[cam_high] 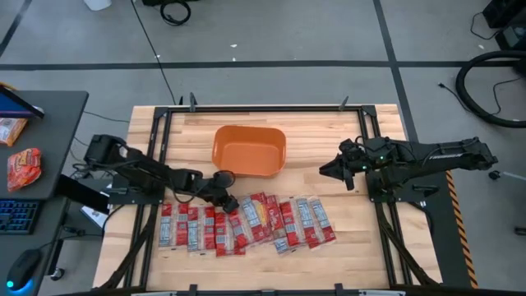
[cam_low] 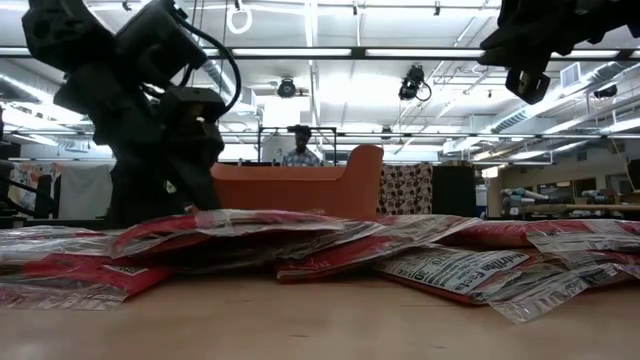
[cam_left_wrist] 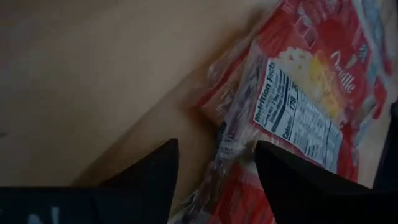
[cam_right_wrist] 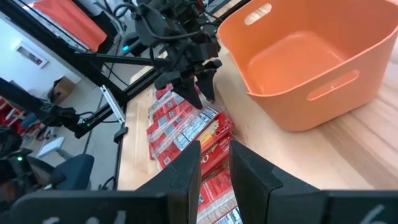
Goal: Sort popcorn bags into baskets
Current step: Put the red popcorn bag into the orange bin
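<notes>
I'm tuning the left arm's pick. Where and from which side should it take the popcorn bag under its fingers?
Probably by the crinkled top edge of the popcorn bag, coming from above at the tub-facing side of the pile. The bag lies flat and overlaps its neighbours, so only that raised edge offers a pinch. The left end effector is open right over it; the right end effector waits beside the orange tub.

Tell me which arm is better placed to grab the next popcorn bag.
Left. The left gripper is open and low over the edge of the row of bags, one bag just past its fingers. The right gripper waits beside the tub, away from the bags.
</notes>
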Available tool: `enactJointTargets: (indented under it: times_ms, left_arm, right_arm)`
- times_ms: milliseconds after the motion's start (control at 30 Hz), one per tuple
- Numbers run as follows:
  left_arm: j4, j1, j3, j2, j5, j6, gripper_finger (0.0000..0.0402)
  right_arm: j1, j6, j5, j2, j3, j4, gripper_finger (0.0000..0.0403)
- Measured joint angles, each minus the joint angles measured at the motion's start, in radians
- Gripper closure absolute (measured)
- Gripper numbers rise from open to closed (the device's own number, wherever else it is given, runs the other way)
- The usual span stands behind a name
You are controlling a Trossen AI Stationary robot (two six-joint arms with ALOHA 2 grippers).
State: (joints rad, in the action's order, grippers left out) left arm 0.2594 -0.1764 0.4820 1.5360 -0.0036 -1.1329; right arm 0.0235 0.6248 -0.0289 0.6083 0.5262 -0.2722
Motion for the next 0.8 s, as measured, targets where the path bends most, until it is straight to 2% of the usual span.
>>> enactJointTargets:
  times_ms: [133, 267, 433, 600, 800]
  left_arm:
    - [0.062, -0.007, 0.000, 0.029, 0.025, -0.006, 0.0188]
    - [0.079, -0.018, 0.001, 0.032, 0.057, -0.002, 0.0219]
    - [0.080, -0.034, 0.001, 0.032, 0.061, 0.000, 0.0293]
    - [0.096, -0.042, 0.002, 0.031, 0.067, -0.007, 0.0382]
    - [0.148, -0.042, 0.003, -0.011, 0.115, -0.043, 0.0393]
  right_arm:
    - [0.000, 0.004, -0.016, 0.000, 0.000, 0.000, 0.0315]
    - [0.000, 0.004, -0.018, 0.000, 0.000, -0.001, 0.0315]
    - [0.000, -0.014, -0.018, 0.000, 0.000, -0.001, 0.0315]
    - [-0.001, -0.024, -0.017, 0.000, 0.000, 0.000, 0.0315]
    - [-0.001, -0.031, -0.016, 0.000, 0.000, 0.000, 0.0315]
